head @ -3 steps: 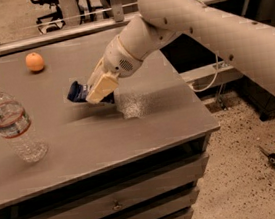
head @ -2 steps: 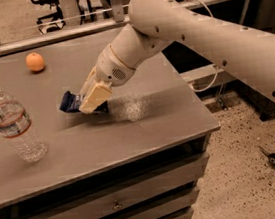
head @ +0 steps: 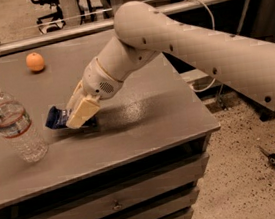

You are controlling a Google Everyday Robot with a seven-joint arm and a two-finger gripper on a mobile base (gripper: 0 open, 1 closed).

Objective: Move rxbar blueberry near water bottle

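Note:
The rxbar blueberry [head: 55,118] is a dark navy-blue wrapper, held low over the grey tabletop [head: 144,120], its left end sticking out past the fingers. My gripper [head: 76,114] is shut on it, with its cream fingers [head: 82,111] over the bar's right part. The water bottle [head: 13,125], clear with a white cap and reddish label, stands upright at the table's left front, a short gap left of the bar.
An orange [head: 35,61] sits at the table's back left. The table has drawers [head: 115,205] below its front edge. A metal rail [head: 42,36] runs behind the table. Speckled floor lies to the right, with a caster [head: 274,159].
My gripper has carried the bar left and down, from the table's middle toward the water bottle, and now holds it low over the surface.

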